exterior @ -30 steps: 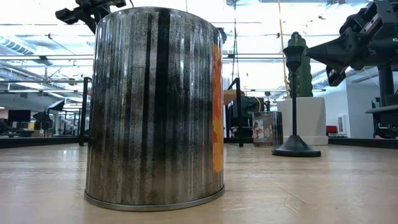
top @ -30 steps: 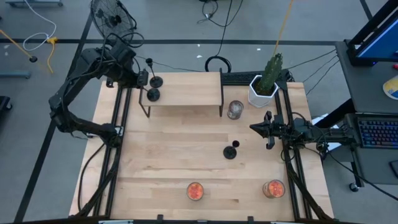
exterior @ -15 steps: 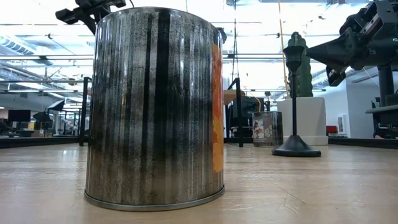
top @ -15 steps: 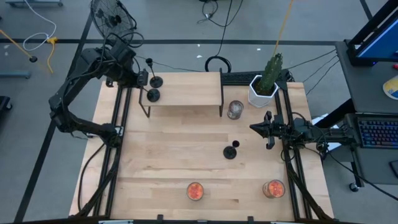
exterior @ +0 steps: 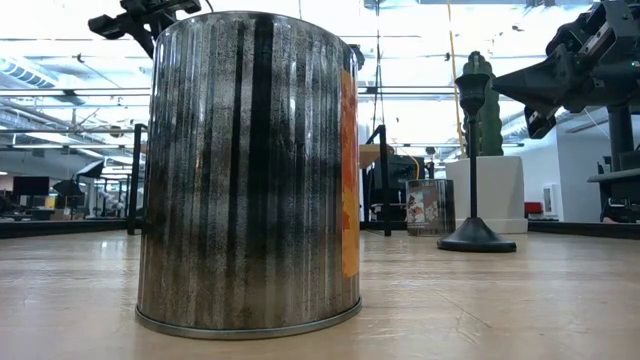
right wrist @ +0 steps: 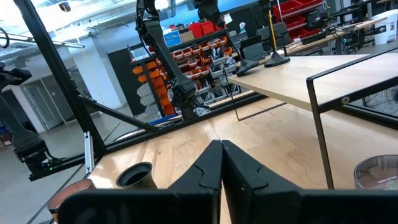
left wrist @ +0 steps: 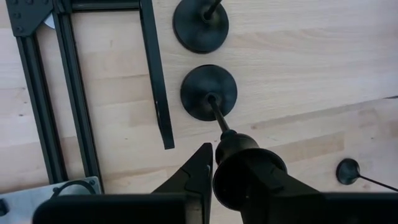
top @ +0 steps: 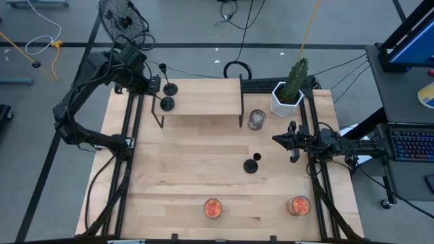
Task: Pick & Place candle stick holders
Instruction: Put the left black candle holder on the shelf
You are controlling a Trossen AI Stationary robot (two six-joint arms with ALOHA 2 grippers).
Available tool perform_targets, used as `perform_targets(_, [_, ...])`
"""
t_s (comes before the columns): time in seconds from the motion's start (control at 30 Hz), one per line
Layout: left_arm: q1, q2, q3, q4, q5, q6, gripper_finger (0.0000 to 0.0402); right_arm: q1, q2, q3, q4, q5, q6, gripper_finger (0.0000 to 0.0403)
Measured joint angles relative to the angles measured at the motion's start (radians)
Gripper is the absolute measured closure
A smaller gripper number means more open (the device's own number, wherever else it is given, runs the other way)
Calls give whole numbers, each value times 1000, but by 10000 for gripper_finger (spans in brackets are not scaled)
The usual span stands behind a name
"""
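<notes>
While the right tool (top: 277, 139) waits shut, the left tool (left wrist: 214, 163) pinches a candle stick holder (left wrist: 209, 93) on the shelf (top: 203, 98).

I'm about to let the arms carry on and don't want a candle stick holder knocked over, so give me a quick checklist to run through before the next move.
1. First holder upright on the shelf: ok.
2. Second holder upright on the shelf beside it: ok.
3. Left gripper clear of the second holder: not ok, it sits right at that holder's cup top.
4. Left gripper has let go of it: cannot tell.
5. Third holder upright on the table with nothing touching it: ok.
6. Right gripper shut, empty and apart from the third holder: ok.
</notes>
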State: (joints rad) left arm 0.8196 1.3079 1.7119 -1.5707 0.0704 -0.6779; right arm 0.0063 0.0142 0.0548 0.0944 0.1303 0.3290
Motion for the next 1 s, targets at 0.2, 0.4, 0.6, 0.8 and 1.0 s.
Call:
perform_targets(0.2, [7,0,4,-1,1,5,343,0,0,0,0,0,0,403])
perform_targets(0.4, [23,0,54,0,-4,19,343,0,0,0,0,0,0,403])
perform_targets(0.6, [27,0,65,0,-8,30,343,0,0,0,0,0,0,403])
perform_targets(0.8, [26,0,65,0,-19,29,343,0,0,0,0,0,0,403])
perform_targets(1.0, [26,0,65,18,-19,27,343,0,0,0,0,0,0,403])
